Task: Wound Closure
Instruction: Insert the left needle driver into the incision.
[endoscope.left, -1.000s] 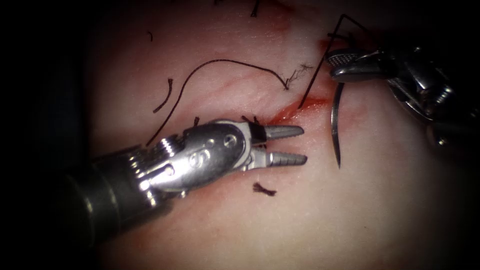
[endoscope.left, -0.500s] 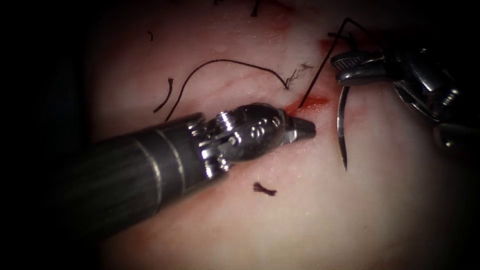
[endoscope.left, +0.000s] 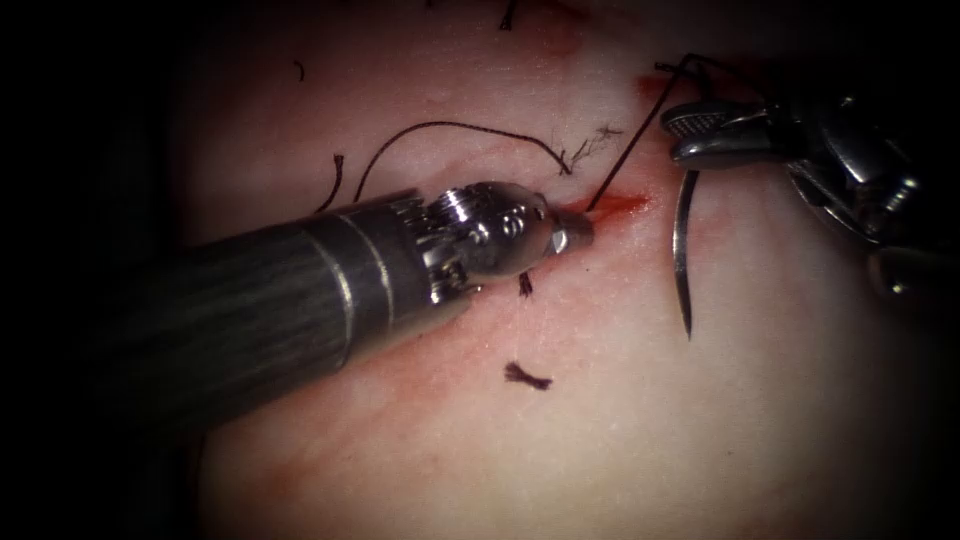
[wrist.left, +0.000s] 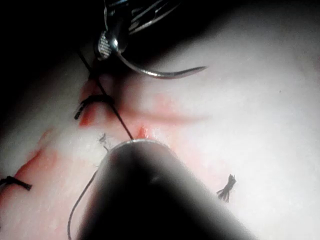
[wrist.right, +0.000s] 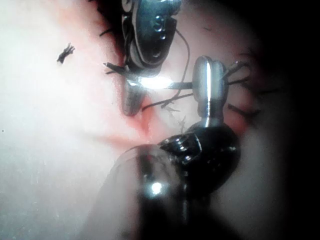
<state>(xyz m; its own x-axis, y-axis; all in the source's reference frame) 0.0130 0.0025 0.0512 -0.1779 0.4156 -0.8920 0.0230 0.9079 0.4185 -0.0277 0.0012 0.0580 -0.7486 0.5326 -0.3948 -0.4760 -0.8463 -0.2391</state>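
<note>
My right tool (endoscope.left: 700, 140) is shut on the curved needle (endoscope.left: 680, 250) at its thread end. The needle hangs free above the tissue (endoscope.left: 600, 430), right of the cut (endoscope.left: 620, 205), with its point down and not in the tissue. Dark thread (endoscope.left: 625, 150) runs taut from the cut up past the right tool. My left tool (endoscope.left: 572, 234) comes in from the lower left, jaws shut, tips on the red spot where the thread leaves the cut. Whether it grips the thread I cannot tell. The left wrist view shows the needle (wrist.left: 155, 74) under the right tool (wrist.left: 107, 45).
A loose arc of thread (endoscope.left: 470, 126) lies on the tissue left of the cut. Cut thread ends (endoscope.left: 527, 377) lie below the left tool, and another (endoscope.left: 333, 190) further left. Earlier stitches (wrist.left: 95, 102) cross the cut. Red fluid (endoscope.left: 560, 30) stains the tissue.
The left tool shut its open jaws, rolled, and moved up to the cut at the thread's exit. The right tool shifted slightly right with the needle.
</note>
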